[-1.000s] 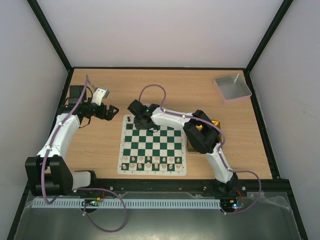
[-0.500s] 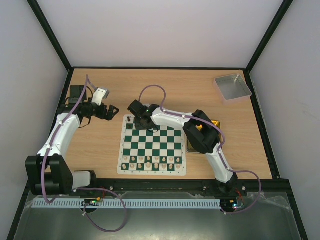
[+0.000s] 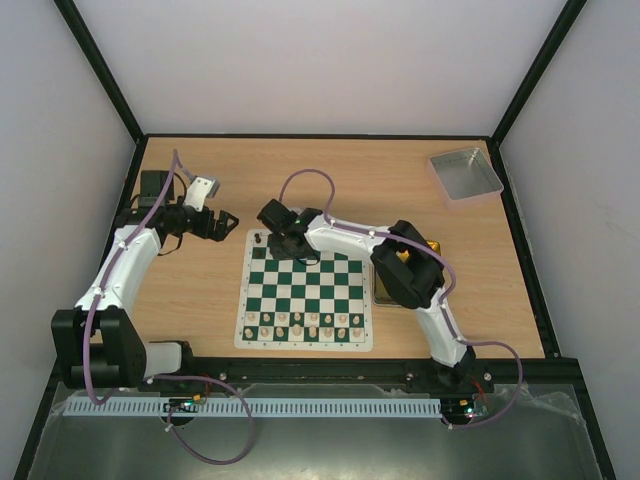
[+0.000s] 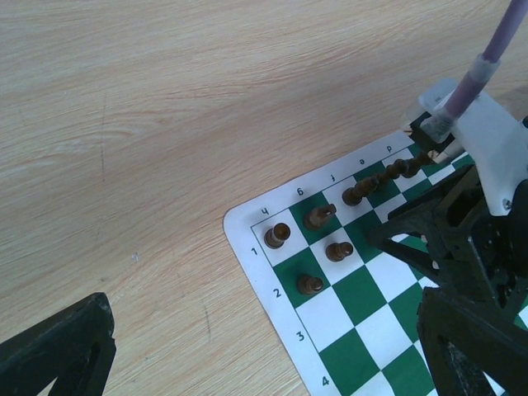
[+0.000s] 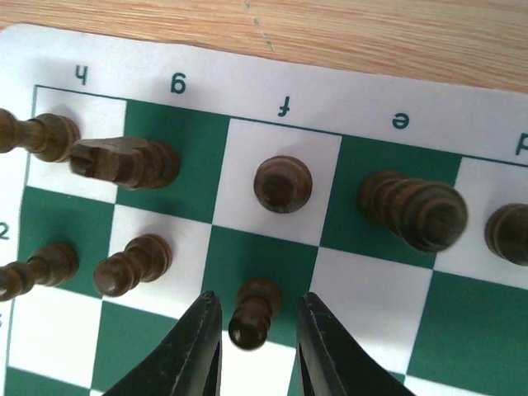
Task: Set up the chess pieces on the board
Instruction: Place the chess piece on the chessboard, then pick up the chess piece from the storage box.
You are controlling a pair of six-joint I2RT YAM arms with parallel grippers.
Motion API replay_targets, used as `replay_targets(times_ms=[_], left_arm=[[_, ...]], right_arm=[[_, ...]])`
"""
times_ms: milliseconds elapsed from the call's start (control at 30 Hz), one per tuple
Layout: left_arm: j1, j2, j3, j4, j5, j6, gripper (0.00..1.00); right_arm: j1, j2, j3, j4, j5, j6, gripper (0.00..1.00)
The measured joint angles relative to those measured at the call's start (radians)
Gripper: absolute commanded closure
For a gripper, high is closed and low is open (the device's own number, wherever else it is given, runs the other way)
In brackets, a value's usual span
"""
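The board (image 3: 300, 285) lies flat on the table (image 3: 400, 180), just ahead of the two arm bases. It is a mat of green and white squares with a white border. Pale pieces (image 3: 305, 325) fill its two rows at 6 o'clock.

The dark chess pieces (image 4: 338, 251) are small, turned and glossy brown. Those in view cluster at the board's 11 o'clock corner, on the two outer rows running from the h file toward d. In the right wrist view five stand along the lettered edge, a knight (image 5: 124, 161) on g among them. Three pawns stand in the row behind.

The right end effector (image 5: 258, 301) hangs over that corner with its jaws partly open. Its fingers (image 5: 198, 346) sit at 9 and 3 o'clock of the pawn (image 5: 252, 318) on the green f square of the second row. A thin strip of board shows between each finger and the pawn, so nothing is gripped.

The left end effector (image 3: 222, 222) hovers over bare table at 9 o'clock of the board's far corner. Its jaws are spread wide and it is empty.
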Motion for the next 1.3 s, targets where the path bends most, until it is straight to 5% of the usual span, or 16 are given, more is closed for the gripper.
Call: replay_targets(times_ms=[467, 800, 1033, 1300], left_arm=[[0.000, 0.000, 0.000, -0.014, 0.010, 0.012, 0.01], [-0.030, 0.001, 0.000, -0.032, 0.035, 0.023, 0.01], [-0.351, 0.003, 0.033, -0.029, -0.043, 0.022, 0.01], [-0.597, 0.066, 0.068, -0.026, -0.112, 0.046, 0.01]], right_arm=[[0.000, -0.225, -0.170, 0.035, -0.074, 0.022, 0.76], [-0.073, -0.597, -0.455, 0.035, -0.028, 0.045, 0.76], [-0.245, -0.718, -0.644, 0.034, 0.026, 0.058, 0.76], [-0.414, -0.778, -0.792, 0.056, 0.003, 0.068, 0.76]])
